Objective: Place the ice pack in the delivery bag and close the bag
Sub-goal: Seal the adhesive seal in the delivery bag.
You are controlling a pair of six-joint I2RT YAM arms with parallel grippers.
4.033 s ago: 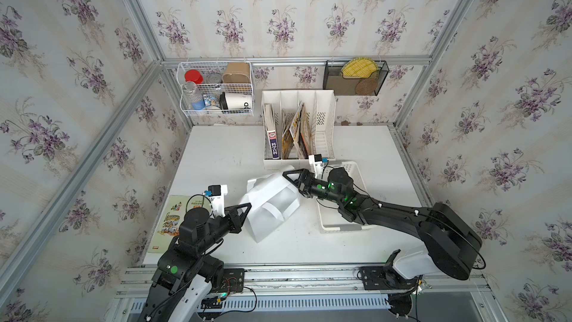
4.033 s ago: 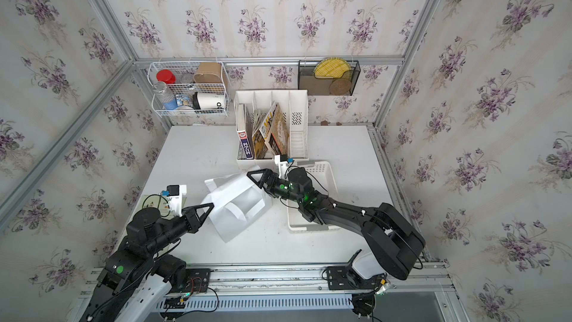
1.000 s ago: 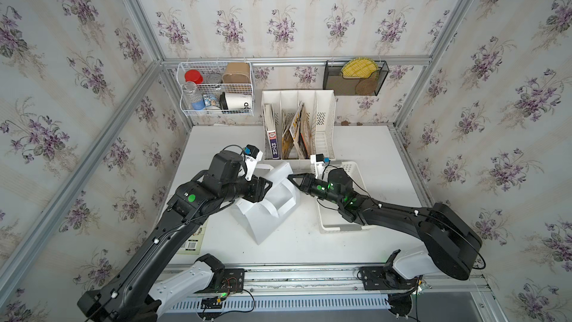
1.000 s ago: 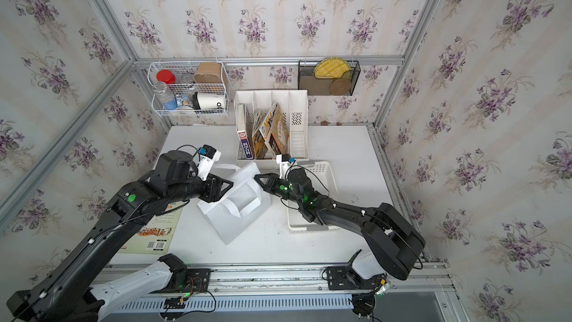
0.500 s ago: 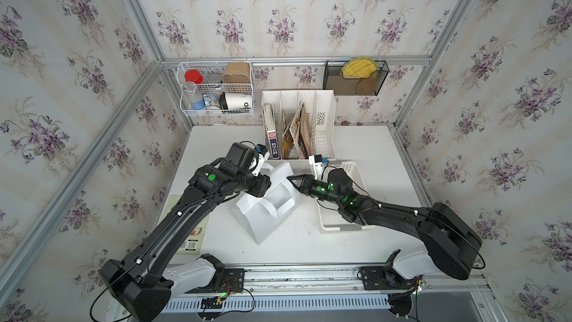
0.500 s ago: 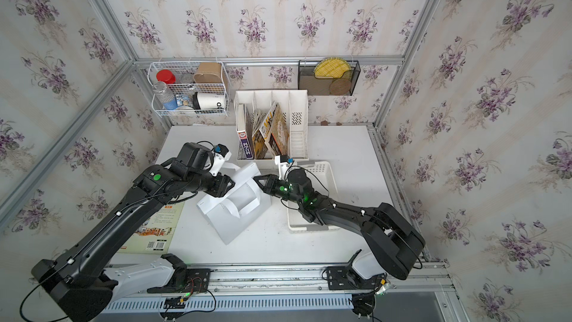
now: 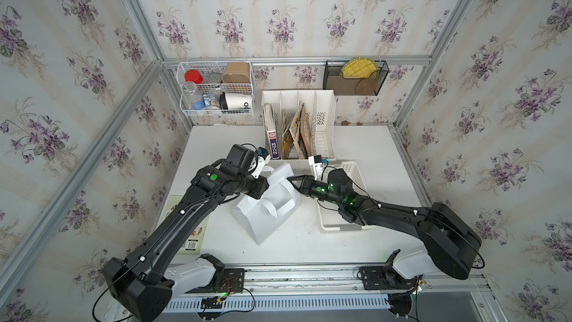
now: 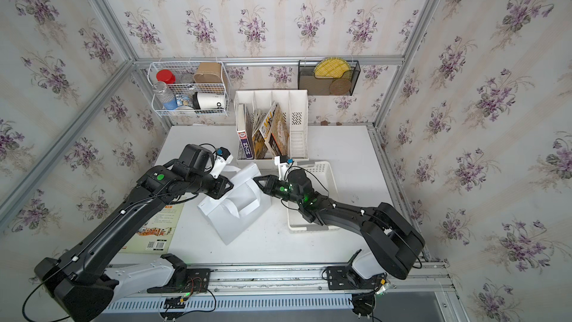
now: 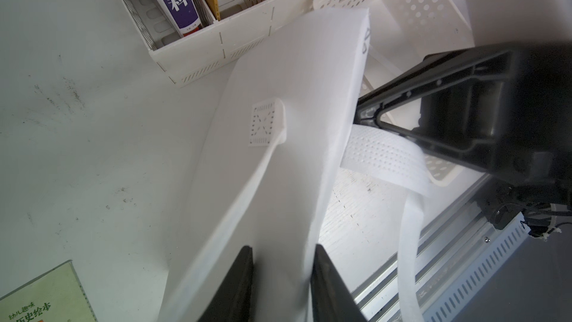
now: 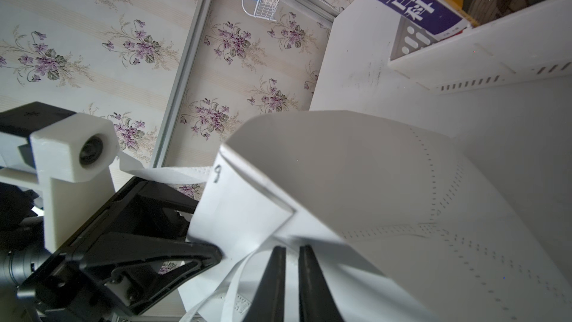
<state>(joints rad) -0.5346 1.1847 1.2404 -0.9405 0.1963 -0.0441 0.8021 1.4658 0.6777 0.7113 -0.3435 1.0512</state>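
I have the bag point(image 7: 269, 212) lying tipped on the counter point(image 7: 377, 156), near the middle in both top views. It is just beside the basket point(image 7: 340, 228) and in front of the rack point(image 7: 325, 131). My right tool point(image 10: 289, 247) is nearly closed, pinching the rim at the bag's raised end. My left tool point(image 9: 282, 247) straddles the opposite wall with fabric between its jaws, but I cannot tell whether it actually grips. One strap point(image 9: 383, 153) runs beneath the right tool. A booklet point(image 8: 154, 227) lies under my left arm.
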